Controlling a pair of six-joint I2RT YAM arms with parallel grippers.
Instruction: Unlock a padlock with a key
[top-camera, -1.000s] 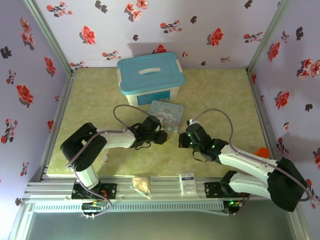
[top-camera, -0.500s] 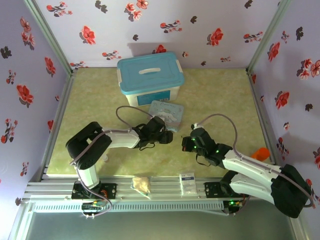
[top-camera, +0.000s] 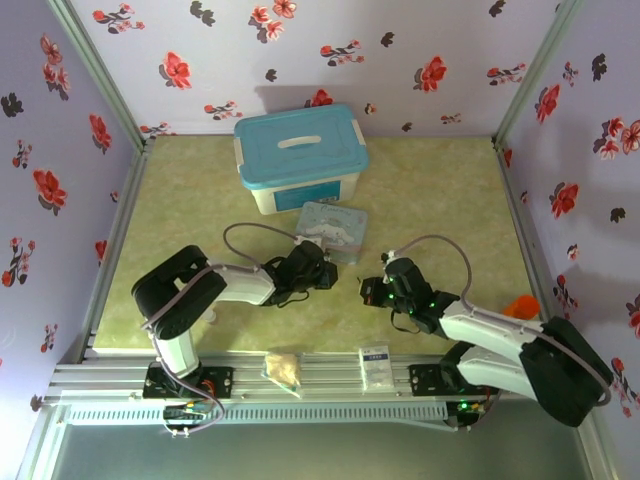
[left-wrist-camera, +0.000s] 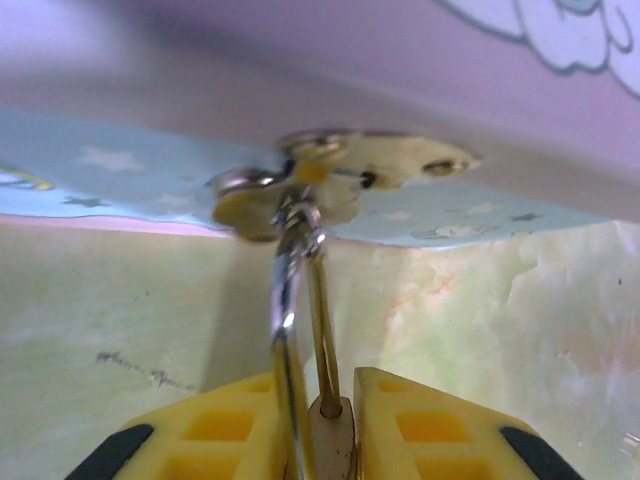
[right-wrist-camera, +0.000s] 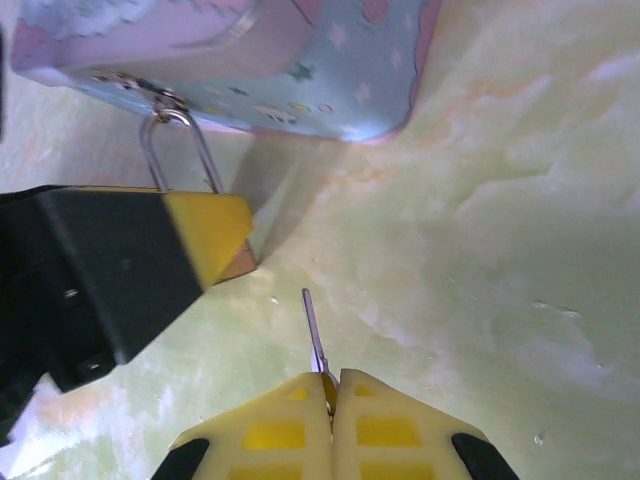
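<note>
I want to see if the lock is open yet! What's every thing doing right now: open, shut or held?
padlock: hooked through the tin clasp, held by left gripper.
key: pinched in right gripper, not in the lock.
tin: shut.
storage box: lid on.

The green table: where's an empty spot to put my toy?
Bare tabletop lies between the blue-lidded box and the right wall, and again between the box and the left wall. The middle is crowded: the left gripper holds the padlock at the cartoon tin, with the right gripper close by.
</note>
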